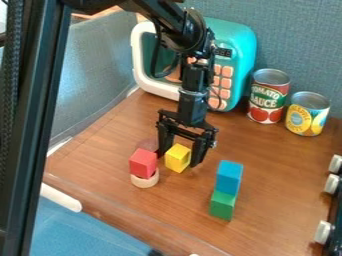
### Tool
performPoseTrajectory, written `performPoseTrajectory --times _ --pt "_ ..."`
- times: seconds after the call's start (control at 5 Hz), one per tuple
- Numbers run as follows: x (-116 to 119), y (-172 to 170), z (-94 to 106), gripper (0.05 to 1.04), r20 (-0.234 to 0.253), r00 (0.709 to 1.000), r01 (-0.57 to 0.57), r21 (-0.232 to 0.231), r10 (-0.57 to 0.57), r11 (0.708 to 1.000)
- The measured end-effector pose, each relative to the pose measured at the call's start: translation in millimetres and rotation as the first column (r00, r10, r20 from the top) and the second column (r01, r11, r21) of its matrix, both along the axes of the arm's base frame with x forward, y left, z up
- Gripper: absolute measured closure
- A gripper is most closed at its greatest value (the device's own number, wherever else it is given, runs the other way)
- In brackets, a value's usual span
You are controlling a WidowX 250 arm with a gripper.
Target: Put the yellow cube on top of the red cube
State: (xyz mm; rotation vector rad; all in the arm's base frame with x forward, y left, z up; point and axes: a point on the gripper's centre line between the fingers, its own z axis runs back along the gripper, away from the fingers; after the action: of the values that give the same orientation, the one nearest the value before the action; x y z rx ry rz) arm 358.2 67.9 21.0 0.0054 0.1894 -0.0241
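On the wooden table (pixel 280 165), a red can (pixel 269 97) and a yellow can (pixel 308 115) are set beside a toy microwave (pixel 235 41); a green block (pixel 222 205) and a pale ring (pixel 145 181) are placed in front of it.

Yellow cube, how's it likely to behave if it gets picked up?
The yellow cube should probably hold its shape, given its straight edges. Its flat faces make rolling unlikely, though their seemingly smooth surface might be slightly slippery.
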Motion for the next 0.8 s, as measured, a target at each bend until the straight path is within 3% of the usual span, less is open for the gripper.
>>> performPoseTrajectory --times 0.2,0.4,0.6,0.8 --pt "-1.3 -2.1 -6.2 0.415 -0.015 1.0 0.001 -0.015 -0.002 1.0" --pt "-1.3 -3.7 -7.3 0.501 -0.016 1.0 0.008 -0.027 -0.009 1.0" --pt "-6.5 -6.6 -6.9 0.502 -0.023 1.0 0.005 -0.048 -0.006 0.999" --pt "-5.0 -7.6 23.7 0.502 0.048 0.999 0.006 -0.047 -0.004 0.999"
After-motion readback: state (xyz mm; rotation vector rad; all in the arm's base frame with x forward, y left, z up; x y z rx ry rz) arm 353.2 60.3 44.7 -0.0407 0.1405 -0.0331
